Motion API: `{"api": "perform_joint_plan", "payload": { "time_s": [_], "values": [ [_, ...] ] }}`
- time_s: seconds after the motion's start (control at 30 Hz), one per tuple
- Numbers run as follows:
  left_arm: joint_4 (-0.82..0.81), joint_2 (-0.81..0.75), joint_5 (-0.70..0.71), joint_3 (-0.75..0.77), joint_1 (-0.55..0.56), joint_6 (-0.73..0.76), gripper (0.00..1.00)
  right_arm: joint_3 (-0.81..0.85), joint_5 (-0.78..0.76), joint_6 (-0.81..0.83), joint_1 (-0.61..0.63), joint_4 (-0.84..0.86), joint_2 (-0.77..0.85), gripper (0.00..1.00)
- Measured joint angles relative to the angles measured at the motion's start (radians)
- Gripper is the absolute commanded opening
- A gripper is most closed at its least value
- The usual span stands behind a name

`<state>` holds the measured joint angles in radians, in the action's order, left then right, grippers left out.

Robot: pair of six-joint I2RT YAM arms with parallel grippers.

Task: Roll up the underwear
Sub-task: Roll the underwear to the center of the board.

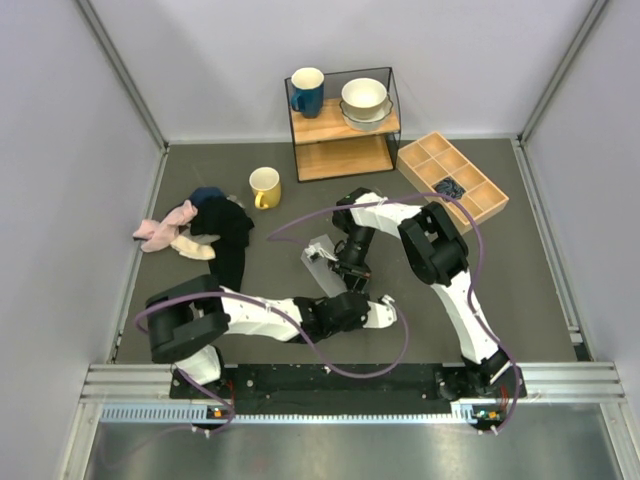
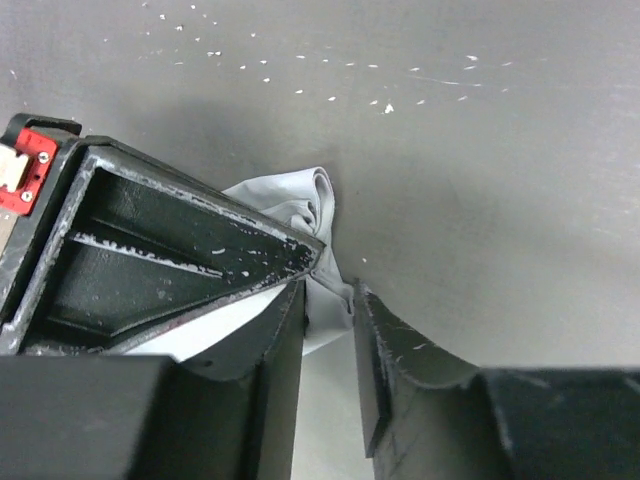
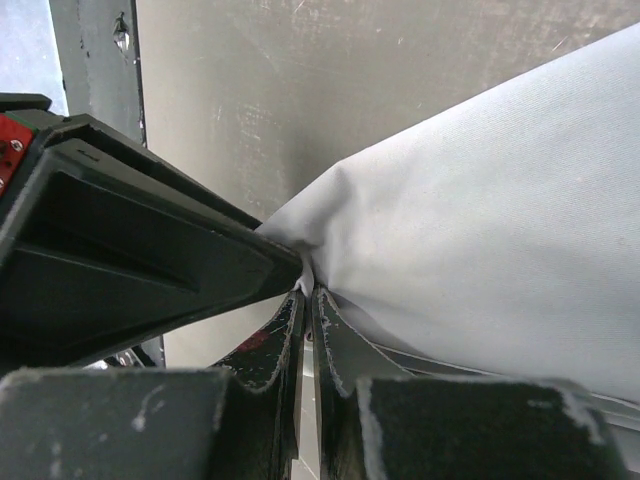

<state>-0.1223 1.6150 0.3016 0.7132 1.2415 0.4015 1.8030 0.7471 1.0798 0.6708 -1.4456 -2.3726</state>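
**A:** Where is the underwear (image 2: pixel 300 205)?

**B:** On the bench (image 1: pixel 500 290), right of the yellow mug (image 1: pixel 265 187) and nearer my bases than the mug is.

**A:** And your left gripper (image 2: pixel 331 290)?

**B:** It is narrowed onto a fold at the cloth's rolled end, and the fold fills the gap between the tips.

**A:** The right gripper (image 3: pixel 308 290)?

**B:** Also right of the mug, and nearer my bases. It is pinched tight on an edge of the grey cloth, which spreads smooth away from it.
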Motion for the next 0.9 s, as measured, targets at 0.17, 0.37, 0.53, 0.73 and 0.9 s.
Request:
{"api": "perform_joint_plan", "payload": {
  "time_s": [0.17,0.37,0.53,0.73,0.9],
  "values": [
    [0.087,0.047,0.002,0.07,-0.017,-0.04,0.0,0.0,0.0,0.0,0.0,0.0,0.0,0.06],
    [0.168,0.05,-0.033,0.114,-0.035,-0.13,0.0,0.0,0.002,0.001,-0.001,-0.002,0.0,0.15],
    [0.189,0.042,-0.1,0.121,-0.07,-0.243,0.0,0.0,0.012,0.0,-0.001,-0.014,0.0,0.26],
    [0.153,-0.034,-0.216,0.051,-0.14,-0.378,0.0,0.0,0.029,0.0,-0.002,-0.015,0.01,0.34],
    [0.095,-0.097,-0.312,-0.034,-0.214,-0.47,0.0,-0.001,0.032,0.013,-0.017,0.032,0.044,0.35]
  ]
}}
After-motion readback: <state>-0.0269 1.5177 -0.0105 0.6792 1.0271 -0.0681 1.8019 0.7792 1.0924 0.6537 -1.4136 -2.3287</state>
